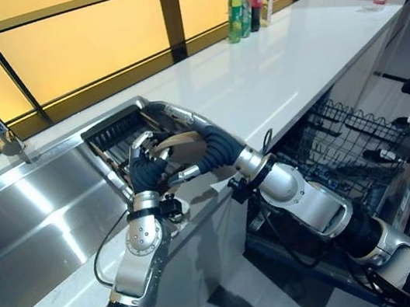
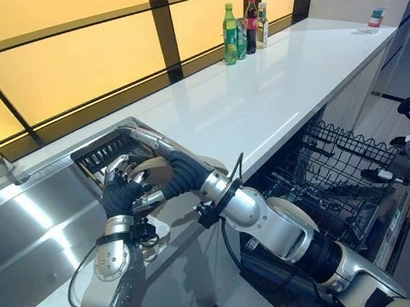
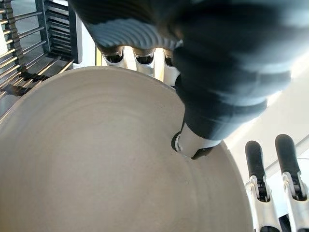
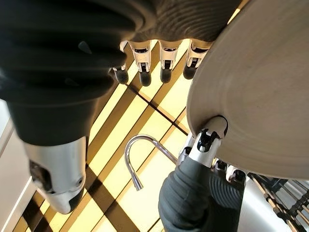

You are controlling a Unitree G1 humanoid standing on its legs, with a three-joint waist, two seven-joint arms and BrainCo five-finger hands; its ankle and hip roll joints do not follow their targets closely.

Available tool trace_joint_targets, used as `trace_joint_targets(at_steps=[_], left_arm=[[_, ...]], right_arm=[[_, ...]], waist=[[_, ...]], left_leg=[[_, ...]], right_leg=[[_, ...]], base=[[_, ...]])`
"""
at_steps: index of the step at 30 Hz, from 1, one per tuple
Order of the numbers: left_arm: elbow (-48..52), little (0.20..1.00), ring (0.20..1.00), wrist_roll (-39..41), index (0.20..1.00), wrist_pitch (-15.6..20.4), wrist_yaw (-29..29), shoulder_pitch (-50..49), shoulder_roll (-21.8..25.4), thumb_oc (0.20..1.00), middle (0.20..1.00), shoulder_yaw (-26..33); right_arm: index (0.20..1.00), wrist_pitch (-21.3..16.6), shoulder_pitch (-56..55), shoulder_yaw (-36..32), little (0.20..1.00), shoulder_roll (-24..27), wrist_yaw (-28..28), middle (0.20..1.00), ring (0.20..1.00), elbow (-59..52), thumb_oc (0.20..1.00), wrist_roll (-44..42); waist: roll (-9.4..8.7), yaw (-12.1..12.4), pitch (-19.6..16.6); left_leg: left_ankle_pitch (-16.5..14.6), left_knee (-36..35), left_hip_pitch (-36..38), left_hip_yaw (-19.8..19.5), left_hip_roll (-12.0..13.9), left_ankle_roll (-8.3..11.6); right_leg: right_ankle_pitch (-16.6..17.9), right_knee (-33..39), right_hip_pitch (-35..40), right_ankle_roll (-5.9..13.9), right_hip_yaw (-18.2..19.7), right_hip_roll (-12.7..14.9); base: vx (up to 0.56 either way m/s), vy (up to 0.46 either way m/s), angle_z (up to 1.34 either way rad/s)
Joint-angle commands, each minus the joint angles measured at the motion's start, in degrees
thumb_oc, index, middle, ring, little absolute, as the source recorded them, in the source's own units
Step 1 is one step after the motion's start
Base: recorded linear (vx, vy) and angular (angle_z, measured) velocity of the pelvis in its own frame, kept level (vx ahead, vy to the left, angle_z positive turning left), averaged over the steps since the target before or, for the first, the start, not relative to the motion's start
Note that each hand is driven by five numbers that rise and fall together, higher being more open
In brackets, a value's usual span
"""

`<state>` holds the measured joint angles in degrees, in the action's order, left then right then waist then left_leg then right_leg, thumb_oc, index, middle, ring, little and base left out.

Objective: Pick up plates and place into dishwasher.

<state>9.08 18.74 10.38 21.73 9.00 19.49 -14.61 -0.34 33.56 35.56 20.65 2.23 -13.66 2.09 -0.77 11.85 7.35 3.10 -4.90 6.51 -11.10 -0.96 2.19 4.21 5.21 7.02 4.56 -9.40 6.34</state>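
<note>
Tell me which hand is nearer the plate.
Left. The left hand grips the plate, thumb on its face; the right hand is open beside its rim.

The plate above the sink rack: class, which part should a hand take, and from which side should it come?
Take the plate by its thin rim, thumb on one face and fingers on the other, as the left hand pinches it now. It stands on edge above the dish rack, so both faces are open. The right hand is probably best coming to the rim opposite.
</note>
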Motion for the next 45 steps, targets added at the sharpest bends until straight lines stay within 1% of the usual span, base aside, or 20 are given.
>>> trace_joint_targets(at_steps=[1, 7, 10, 13, 14, 15, 17, 19, 23, 24, 25, 27, 30, 34, 35, 36, 37, 39, 42, 45], left_arm=[[0.2, 0.2, 0.2, -5.1, 0.2, 7.0, -0.3, 3.6, 1.0, 0.2, 0.2, 0.5], [0.9, 0.2, 0.2, -7.7, 0.2, 8.5, 0.6, 3.4, 3.2, 0.2, 0.2, 3.6], [0.8, 0.2, 0.2, -8.2, 0.2, 9.8, 1.5, 2.6, 3.8, 0.2, 0.2, 6.0], [1.3, 0.2, 0.2, -8.6, 0.2, 10.4, 2.0, 1.8, 4.2, 0.2, 0.2, 8.0], [1.3, 0.2, 0.2, -8.6, 0.2, 10.4, 2.0, 1.8, 4.1, 0.2, 0.2, 8.0], [1.7, 0.2, 0.2, -8.2, 0.2, 10.5, 2.1, 1.4, 4.4, 0.2, 0.2, 9.1], [2.1, 0.2, 0.2, -7.3, 0.2, 10.4, 2.1, 1.5, 4.5, 0.2, 0.2, 9.7], [2.4, 0.2, 0.2, -7.4, 0.2, 10.5, 2.3, 1.5, 4.3, 0.2, 0.2, 9.7], [2.2, 0.2, 0.2, -7.1, 0.2, 10.7, 2.4, 1.6, 4.0, 0.2, 0.2, 9.6], [2.5, 0.2, 0.2, -7.2, 0.2, 10.4, 2.6, 1.8, 3.8, 0.2, 0.2, 9.4], [2.6, 0.2, 0.2, -7.2, 0.2, 10.3, 2.6, 1.8, 3.8, 0.2, 0.2, 9.3], [2.8, 0.2, 0.2, -6.5, 0.2, 10.1, 2.5, 2.0, 3.5, 0.2, 0.2, 9.1], [2.8, 0.2, 0.2, -5.1, 0.2, 9.9, 1.8, 2.6, 3.2, 0.2, 0.2, 8.2], [2.5, 0.2, 0.2, 1.4, 0.2, 11.1, -2.5, 3.3, 1.4, 0.2, 0.2, 5.9], [2.5, 0.2, 0.2, 1.7, 0.2, 11.5, -3.0, 3.3, 1.3, 0.2, 0.2, 5.7], [2.8, 0.2, 0.2, 3.6, 0.2, 14.7, -6.8, 3.2, 0.7, 0.2, 0.2, 4.7], [2.7, 0.2, 0.2, 3.9, 0.2, 15.0, -7.2, 3.2, 0.7, 0.2, 0.2, 4.6], [3.9, 0.2, 0.2, 6.8, 0.2, 17.0, -10.7, 3.3, 0.5, 0.2, 0.2, 3.7], [4.9, 0.2, 0.2, 9.1, 0.2, 18.6, -13.1, 3.5, 0.6, 0.2, 0.2, 3.3], [5.8, 0.2, 0.2, 9.9, 0.2, 18.8, -13.8, 3.7, 0.4, 0.2, 0.2, 3.1]], right_arm=[[1.0, -2.9, -0.8, -2.1, 1.0, 0.3, -1.1, 1.0, 1.0, -4.4, 1.0, 1.4], [1.0, -2.7, -1.3, -4.6, 1.0, 3.2, -0.4, 1.0, 1.0, -5.3, 1.0, 4.1], [1.0, -2.5, -2.7, -6.8, 1.0, 5.2, 0.2, 1.0, 1.0, -6.1, 1.0, 8.3], [1.0, -1.0, -3.9, -8.9, 1.0, 7.3, 0.8, 1.0, 1.0, -6.1, 1.0, 11.8], [1.0, -0.9, -3.9, -8.9, 1.0, 7.3, 0.8, 1.0, 1.0, -6.1, 1.0, 11.8], [1.0, 0.1, -4.7, -10.4, 1.0, 8.9, 0.7, 1.0, 1.0, -6.0, 1.0, 11.3], [1.0, 0.8, -5.4, -11.5, 1.0, 10.0, 0.9, 1.0, 1.0, -5.8, 1.0, 11.1], [1.0, 1.5, -5.7, -12.1, 1.0, 10.3, 1.0, 1.0, 1.0, -5.9, 1.0, 10.0], [1.0, 3.2, -6.1, -11.9, 1.0, 9.9, -0.9, 1.0, 1.0, -5.0, 1.0, 8.3], [1.0, 4.6, -6.1, -11.3, 1.0, 9.5, -1.7, 1.0, 1.0, -4.5, 1.0, 7.4], [1.0, 5.0, -6.1, -11.1, 1.0, 9.4, -2.0, 1.0, 1.0, -4.2, 1.0, 7.1], [1.0, 7.0, -5.9, -10.3, 1.0, 8.8, -2.6, 1.0, 1.0, -3.1, 1.0, 5.5], [1.0, 8.5, -4.8, -9.3, 1.0, 7.7, -1.2, 1.0, 1.0, -1.8, 1.0, 0.3], [1.0, 6.4, -2.9, -7.9, 1.0, 2.9, -1.1, 1.0, 1.0, 0.3, 1.0, -10.7], [1.0, 6.2, -2.9, -7.8, 1.0, 2.5, -1.4, 1.0, 1.0, 0.4, 1.0, -11.3], [1.0, 5.1, -2.7, -7.8, 1.0, 0.7, -2.0, 1.0, 1.0, 0.6, 1.0, -15.7], [1.0, 5.0, -2.6, -7.8, 1.0, 0.7, -2.0, 1.0, 1.0, 0.6, 1.0, -16.0], [1.0, 3.5, -3.4, -8.1, 1.0, -0.9, -3.3, 1.0, 1.0, 1.3, 1.0, -21.3], [1.0, 3.3, -4.6, -8.1, 1.0, -1.6, -3.8, 1.0, 1.0, 1.8, 1.0, -21.9], [1.0, 4.4, -5.7, -7.8, 1.0, -2.0, -4.6, 1.0, 1.0, 2.3, 1.0, -23.9]], waist=[[-0.83, -0.7, -3.8], [-0.86, -0.9, -4.1], [-0.76, -1.3, -4.3], [-0.77, -1.8, -4.5], [-0.76, -1.7, -4.5], [-0.78, -2.1, -4.5], [-0.87, -2.4, -4.5], [-0.91, -2.6, -4.4], [-0.92, -2.7, -4.4], [-1.0, -2.6, -4.4], [-1.04, -2.6, -4.4], [-1.21, -2.4, -4.4], [-1.4, -2.0, -4.2], [-1.52, -1.3, -4.0], [-1.53, -1.3, -4.0], [-1.49, -1.0, -4.0], [-1.49, -0.9, -3.9], [-1.39, -0.8, -4.1], [-1.36, -0.8, -4.4], [-1.39, -1.0, -4.6]], left_leg=[[-0.4, -0.1, -0.4, 0.3, -3.2, -1.75], [-0.4, -0.1, -0.5, 0.6, -3.1, -1.66], [-0.4, -0.1, -0.6, 0.9, -3.0, -1.63], [-0.4, -0.1, -0.5, 1.3, -3.0, -1.6], [-0.4, -0.1, -0.5, 1.3, -3.0, -1.6], [-0.4, -0.1, -0.6, 1.4, -2.9, -1.6], [-0.4, -0.1, -0.6, 1.4, -2.9, -1.64], [-0.5, -0.1, -0.5, 1.3, -3.0, -1.63], [-0.4, -0.1, -0.4, 1.2, -3.1, -1.63], [-0.4, -0.1, -0.4, 1.2, -3.1, -1.61], [-0.5, -0.1, -0.3, 1.2, -3.1, -1.6], [-0.4, -0.1, -0.3, 1.2, -3.0, -1.57], [-0.4, -0.1, -0.3, 0.8, -3.0, -1.53], [-0.3, -0.1, -0.3, 0.6, -3.0, -1.53], [-0.4, -0.1, -0.4, 0.6, -3.0, -1.53], [-0.9, -0.1, -0.1, 0.5, -3.0, -1.57], [-0.9, -0.1, 0.0, 0.5, -3.0, -1.56], [-0.8, -0.1, -0.1, 0.5, -3.0, -1.6], [-0.8, -0.1, -0.2, 0.4, -3.0, -1.71], [-0.9, -0.1, -0.2, 0.5, -3.0, -1.8]], right_leg=[[0.3, -0.2, 0.9, 0.89, -0.4, -0.8], [0.3, -0.2, 1.0, 0.95, -0.7, -0.8], [0.4, -0.2, 0.8, 1.03, -0.7, -0.8], [0.4, -0.2, 0.8, 1.07, -0.6, -0.9], [0.4, -0.2, 0.8, 1.07, -0.6, -0.9], [0.4, -0.2, 0.7, 1.1, -0.4, -0.9], [0.5, -0.2, 0.7, 1.15, -0.2, -1.0], [0.5, -0.2, 0.7, 1.17, 0.0, -1.0], [0.5, -0.2, 0.7, 1.13, 0.5, -1.0], [0.5, -0.2, 0.7, 1.15, 0.5, -1.0], [0.5, -0.2, 0.7, 1.15, 0.5, -1.0], [0.4, -0.2, 0.8, 1.09, 0.5, -0.9], [0.5, -0.2, 0.9, 1.09, 0.0, -0.8], [0.6, -0.2, 1.0, 0.88, -0.7, -0.7], [0.5, -0.2, 1.0, 0.87, -0.7, -0.7], [0.1, -0.2, 1.3, 0.79, -0.9, -0.8], [0.1, -0.2, 1.4, 0.78, -0.9, -0.8], [0.2, -0.2, 1.4, 0.72, -1.2, -0.8], [0.2, -0.2, 1.3, 0.73, -1.3, -0.7], [0.1, -0.2, 1.2, 0.65, -1.2, -0.8]], base=[[0.0, 0.0, 0.0], [0.0, 0.0, 0.0], [0.0, 0.0, 0.0], [0.0, 0.0, 0.0], [0.0, 0.0, 0.0], [0.0, 0.0, 0.0], [0.0, 0.0, 0.0], [0.0, 0.0, 0.0], [0.0, 0.0, 0.0], [0.0, 0.0, 0.0], [0.0, 0.0, 0.0], [0.0, 0.0, 0.0], [0.0, 0.0, 0.0], [0.0, 0.0, 0.0], [0.0, 0.0, 0.0], [0.0, 0.0, 0.0], [0.0, 0.0, 0.0], [0.0, 0.0, 0.0], [0.01, 0.001, 0.03], [0.0, 0.0, 0.0]])
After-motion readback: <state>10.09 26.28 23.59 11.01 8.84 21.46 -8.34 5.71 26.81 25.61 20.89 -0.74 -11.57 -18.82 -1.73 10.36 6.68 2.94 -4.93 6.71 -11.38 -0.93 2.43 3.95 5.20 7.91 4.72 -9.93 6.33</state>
